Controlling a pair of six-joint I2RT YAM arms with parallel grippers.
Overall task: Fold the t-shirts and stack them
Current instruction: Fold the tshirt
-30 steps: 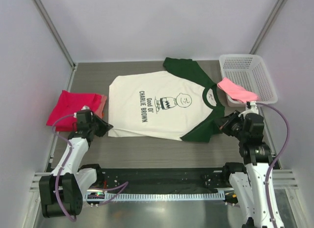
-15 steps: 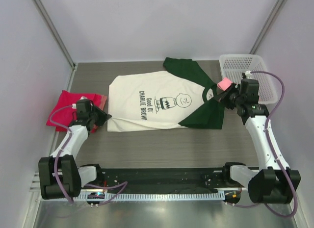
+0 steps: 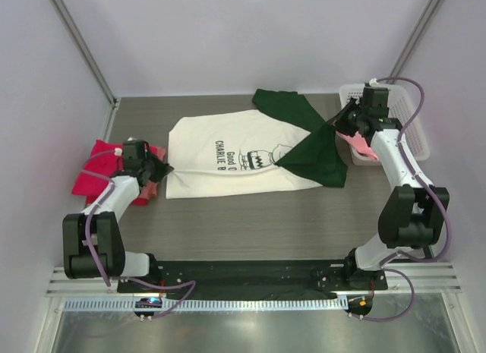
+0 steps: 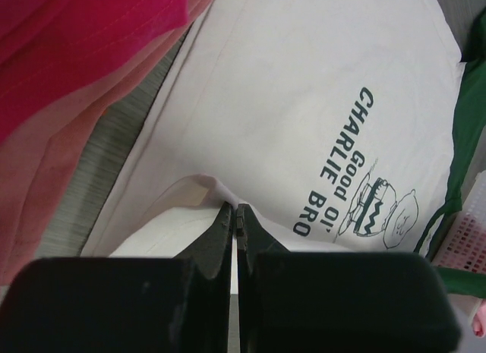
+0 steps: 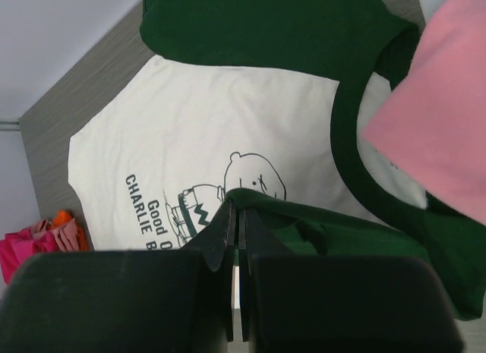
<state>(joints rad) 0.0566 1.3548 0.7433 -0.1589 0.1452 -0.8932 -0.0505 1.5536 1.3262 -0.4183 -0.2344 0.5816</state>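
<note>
Evidently the job was well along, though the cream shirt [image 3: 228, 152] lay spread mid-way across the table [image 3: 228, 224], its first fold only begun. The left gripper [image 3: 159, 171] was clenched on its hem corner, and the right gripper [image 3: 339, 125] was clenched on the green sleeve [image 3: 311, 152], raised over the print. Red shirts [image 3: 95, 174] sat stacked at the left, a little askew. A pink shirt [image 3: 366, 146] hung at the basket [image 3: 406, 125], not yet folded.

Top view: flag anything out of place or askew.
The light pink shirt droops over the white basket's near-left corner, not laid flat. The red and salmon shirts at the left edge look folded but not squarely stacked.
</note>
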